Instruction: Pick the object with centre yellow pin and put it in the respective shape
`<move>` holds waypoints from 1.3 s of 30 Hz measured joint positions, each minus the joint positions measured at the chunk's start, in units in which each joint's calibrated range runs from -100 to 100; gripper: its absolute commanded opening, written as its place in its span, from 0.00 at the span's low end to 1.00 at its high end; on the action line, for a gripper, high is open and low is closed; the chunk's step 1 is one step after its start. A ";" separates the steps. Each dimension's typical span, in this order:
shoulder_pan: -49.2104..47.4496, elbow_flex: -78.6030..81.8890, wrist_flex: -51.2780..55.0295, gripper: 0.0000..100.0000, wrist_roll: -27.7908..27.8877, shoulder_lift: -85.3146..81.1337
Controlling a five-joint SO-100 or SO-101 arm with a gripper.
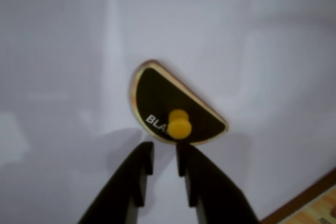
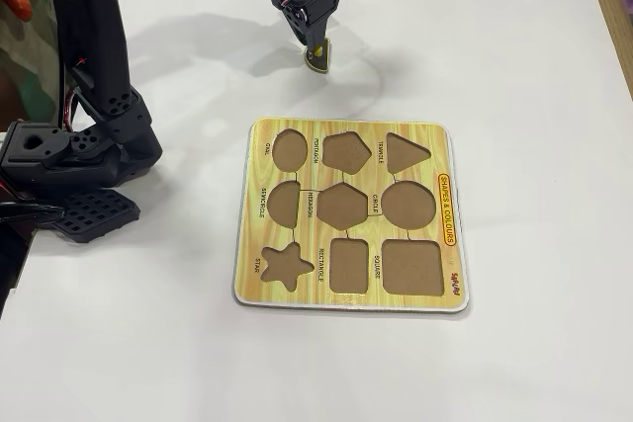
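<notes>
Gripper (image 1: 164, 150) fingers slightly apart, gripping nothing — tips just short of the yellow knob (image 1: 179, 124). Black semicircle piece (image 1: 176, 107) flat on white table (image 2: 514, 66), well apart from the shape board (image 2: 352, 140); semicircle cutout (image 2: 284, 203) unfilled.

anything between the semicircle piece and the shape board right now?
No. In the fixed view, only bare white table separates the black semicircle piece under the gripper from the shape board.

White table (image 2: 534, 66), wooden strip (image 2: 615, 7) at right.
</notes>
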 measured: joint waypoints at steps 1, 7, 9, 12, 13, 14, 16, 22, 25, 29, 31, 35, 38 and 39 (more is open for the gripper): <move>0.00 0.00 0.00 0.06 0.00 0.00; 0.00 0.00 0.00 0.11 0.00 0.00; 0.00 0.00 0.00 0.12 0.00 0.00; 0.00 0.00 0.00 0.12 0.00 0.00; 0.00 0.00 0.00 0.12 0.00 0.00; 0.00 0.00 -0.34 0.12 0.00 0.00; 0.00 0.00 -1.89 0.12 0.00 0.00; 0.00 0.00 -5.91 0.12 -0.05 0.00; 0.00 0.00 -5.91 0.11 -0.05 0.00; 0.00 0.00 -5.91 0.11 -0.05 0.00; 0.00 0.00 -5.91 0.11 -0.05 0.00; 0.00 0.00 -4.71 0.05 -0.05 0.00; 0.00 0.00 -4.37 0.04 0.10 0.00; 0.00 0.00 -4.37 0.04 0.10 0.00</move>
